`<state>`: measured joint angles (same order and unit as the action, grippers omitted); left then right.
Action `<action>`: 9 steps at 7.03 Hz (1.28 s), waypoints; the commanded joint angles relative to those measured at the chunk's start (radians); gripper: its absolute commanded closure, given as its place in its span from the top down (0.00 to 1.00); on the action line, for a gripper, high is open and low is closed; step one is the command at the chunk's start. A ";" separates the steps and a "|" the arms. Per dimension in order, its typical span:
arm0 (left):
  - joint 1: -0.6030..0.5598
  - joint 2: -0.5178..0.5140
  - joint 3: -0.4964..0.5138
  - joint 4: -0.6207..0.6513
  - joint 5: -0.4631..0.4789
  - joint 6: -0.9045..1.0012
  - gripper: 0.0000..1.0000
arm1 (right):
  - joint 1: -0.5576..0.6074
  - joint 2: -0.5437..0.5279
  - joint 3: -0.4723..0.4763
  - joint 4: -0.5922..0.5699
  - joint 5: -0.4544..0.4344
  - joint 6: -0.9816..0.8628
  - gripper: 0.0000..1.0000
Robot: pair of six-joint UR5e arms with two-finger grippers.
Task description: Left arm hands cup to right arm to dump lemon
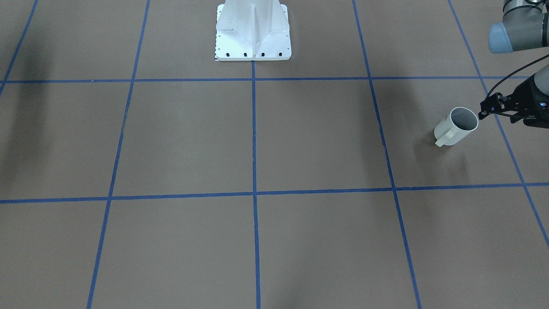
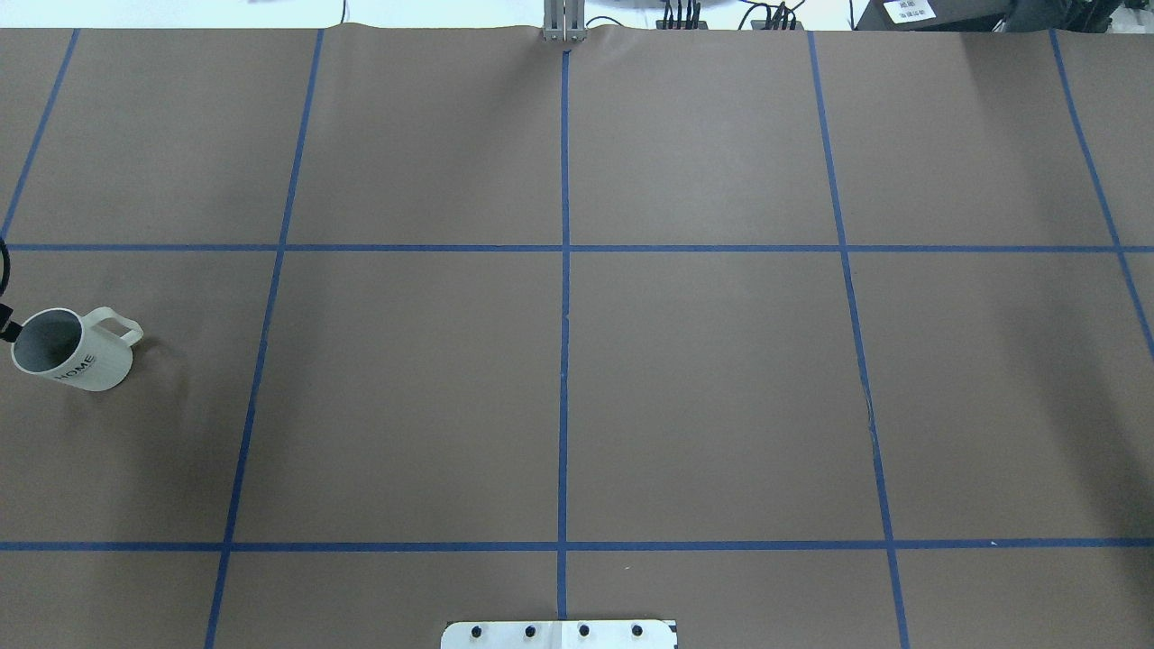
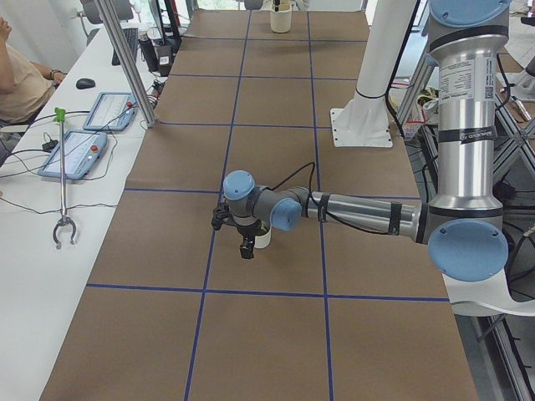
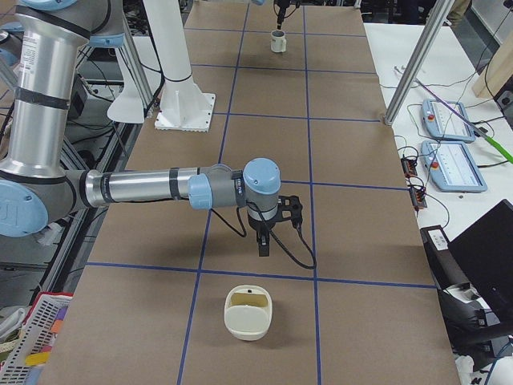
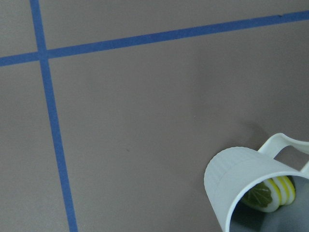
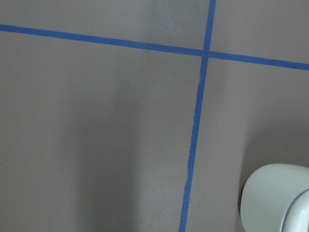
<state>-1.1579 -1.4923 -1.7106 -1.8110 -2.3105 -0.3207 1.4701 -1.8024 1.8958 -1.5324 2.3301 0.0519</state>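
Exterior front-facing view shows my left gripper [image 1: 484, 112] at the right edge of the frame, about a third of the way down; its black fingertips are right beside the rim of the cup [image 1: 455, 126]; I cannot tell if they pinch the rim or are spread apart; my left arm [image 1: 514, 32] fills the upper right corner; the white cup looks to be standing on the brown table [image 1: 300, 141], with its handle [image 1: 444, 138] on the side away from my gripper; in the overhead view the cup sits at the far left edge, halfway down, with the word HOME on its side; blue lines [image 2: 564, 270] cut the table into squares; in my left wrist view the lemon [image 5: 264, 194] lies inside the cup, in the lower right corner; in the exterior right view my right gripper [image 4: 264, 245] points down near the middle of the frame, just above a cream tub [image 4: 248, 313]; I cannot tell how wide it is open.
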 commanded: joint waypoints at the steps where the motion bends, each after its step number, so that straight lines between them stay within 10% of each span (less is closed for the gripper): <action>1: 0.015 -0.003 0.005 -0.002 -0.007 -0.001 1.00 | -0.004 0.000 -0.006 0.000 0.002 -0.001 1.00; 3: 0.050 -0.009 0.015 -0.005 -0.007 0.000 0.96 | -0.011 0.000 -0.007 0.000 0.003 0.000 1.00; 4: 0.075 -0.019 0.017 -0.007 -0.007 0.000 0.77 | -0.014 0.000 -0.007 0.000 0.005 0.006 1.00; 5: 0.075 -0.020 0.019 -0.002 -0.006 -0.003 0.22 | -0.014 0.000 -0.009 0.002 0.003 0.000 1.00; 6: 0.075 -0.032 0.014 0.007 -0.015 -0.004 0.00 | -0.014 0.003 -0.009 0.003 0.003 0.002 1.00; 9: 0.075 -0.063 -0.032 0.015 -0.047 -0.257 0.00 | -0.017 0.005 -0.008 0.038 0.063 0.009 1.00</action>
<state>-1.0832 -1.5399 -1.7107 -1.8045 -2.3465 -0.5105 1.4546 -1.8002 1.8868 -1.5190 2.3781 0.0579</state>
